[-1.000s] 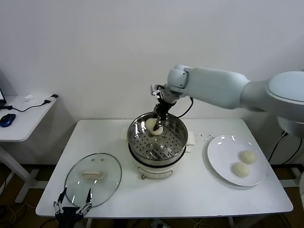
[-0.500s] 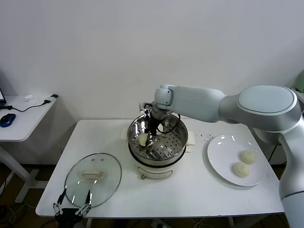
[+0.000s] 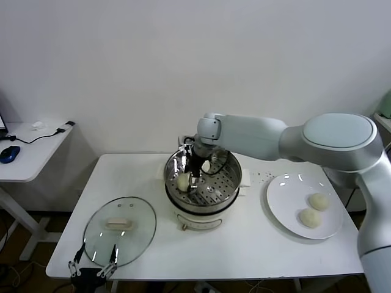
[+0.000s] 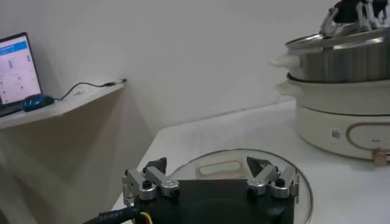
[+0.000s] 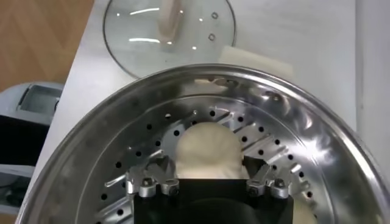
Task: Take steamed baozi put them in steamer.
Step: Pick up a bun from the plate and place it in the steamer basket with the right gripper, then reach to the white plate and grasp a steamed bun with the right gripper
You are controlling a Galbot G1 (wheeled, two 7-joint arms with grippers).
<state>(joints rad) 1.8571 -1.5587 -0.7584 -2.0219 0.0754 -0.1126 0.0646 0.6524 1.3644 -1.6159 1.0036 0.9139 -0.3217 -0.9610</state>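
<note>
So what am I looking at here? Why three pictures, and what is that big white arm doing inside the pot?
It is a robot with two arms. The wide picture is taken from its head, looking down at a white table. The other two come from cameras on its wrists. The right gripper reaches into the steamer, a shiny pot with a holed floor. Its fingers stand open around a bun lying on that floor, so the bun seems just let go. A second bun seems to lie behind the gripper. Two more buns wait on the plate. The left gripper rests open at the table's near edge, beside the glass lid.
</note>
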